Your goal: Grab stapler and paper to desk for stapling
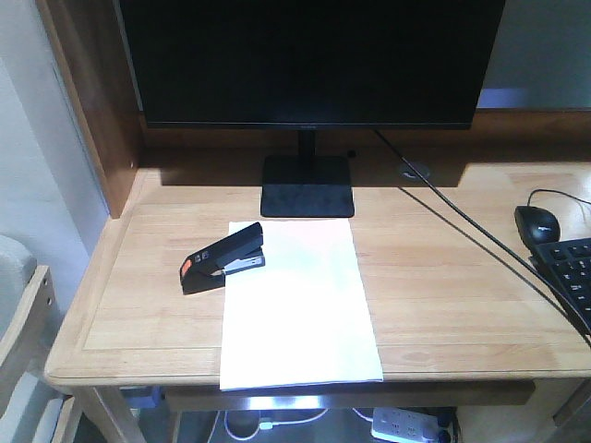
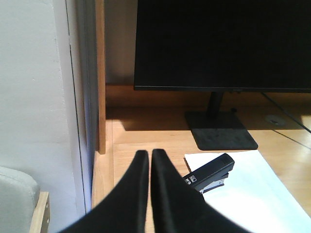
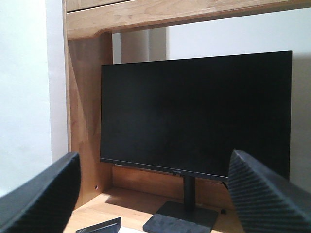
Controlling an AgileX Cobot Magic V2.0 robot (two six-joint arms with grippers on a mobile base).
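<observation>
Across the desk (image 1: 443, 305), the paper (image 1: 297, 314) runs to the tabletop's front edge, with the stapler (image 1: 222, 258) resting on its far-left corner. Left gripper (image 2: 148, 160) is clenched and grasps nothing; right gripper (image 3: 155, 194) is spread wide.

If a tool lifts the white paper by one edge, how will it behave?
The paper looks thin and flat, so it would probably droop. Its front edge hangs past the desk rim, which may ease gripping there. The stapler rests on its corner and would likely hold it or slide.
</observation>
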